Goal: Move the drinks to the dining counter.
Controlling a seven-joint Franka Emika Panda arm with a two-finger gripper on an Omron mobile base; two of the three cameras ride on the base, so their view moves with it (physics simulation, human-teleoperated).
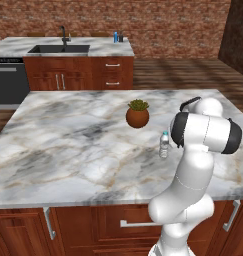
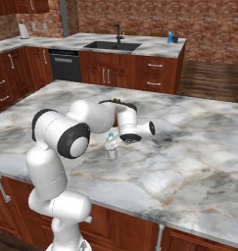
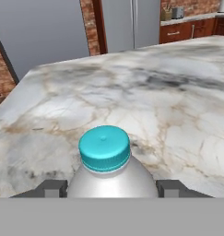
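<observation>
The clear plastic water bottle (image 3: 111, 177) with its ribbed teal screw cap stands upright on the veined grey-white marble island (image 1: 68, 145), just beside the round terracotta pot (image 1: 137, 117) of green leaves, with the gripper's (image 3: 112, 188) dark fingertips flanking its rounded shoulders, contact unclear.

White glossy arm (image 2: 52, 166), rounded segments w/ black joint caps; black ring under wrist; small dark grey fingertips (image 3: 51, 188).
</observation>
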